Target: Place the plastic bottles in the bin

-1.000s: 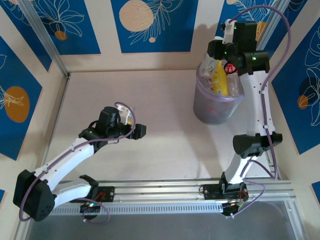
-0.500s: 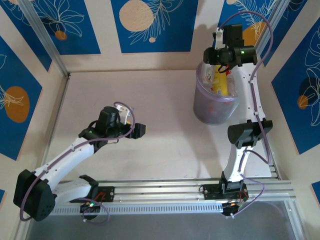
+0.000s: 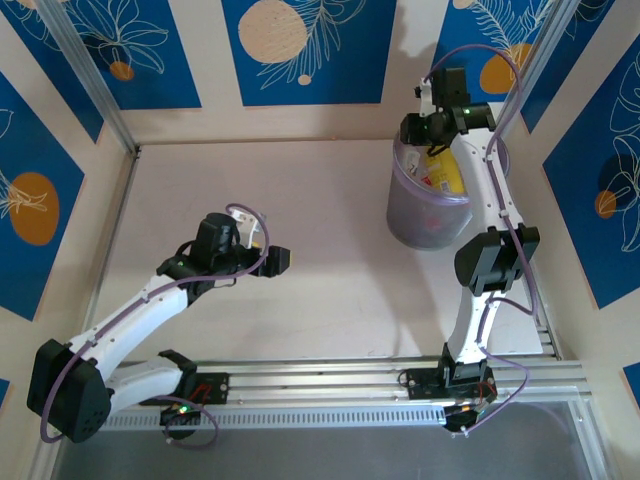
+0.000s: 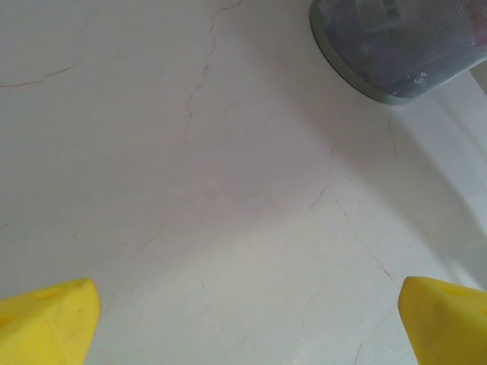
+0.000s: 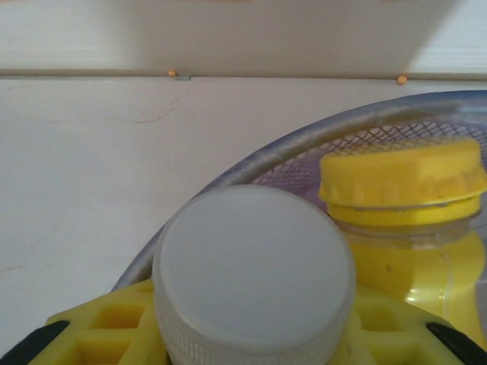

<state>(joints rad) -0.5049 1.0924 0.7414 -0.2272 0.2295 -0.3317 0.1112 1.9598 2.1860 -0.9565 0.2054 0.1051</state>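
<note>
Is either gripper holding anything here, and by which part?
Right gripper holds a bottle just below its white cap, over the bin. Left gripper is open and empty.

Robot lab cell: aluminium rail, blue leaf-print wall panels, pale tabletop.

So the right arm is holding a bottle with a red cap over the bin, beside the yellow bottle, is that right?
Not quite: the cap on the held bottle is white, not red. The right wrist view shows it close up. The rest stands: the right pincer holds it over the bin, beside the yellow bottle.
</note>
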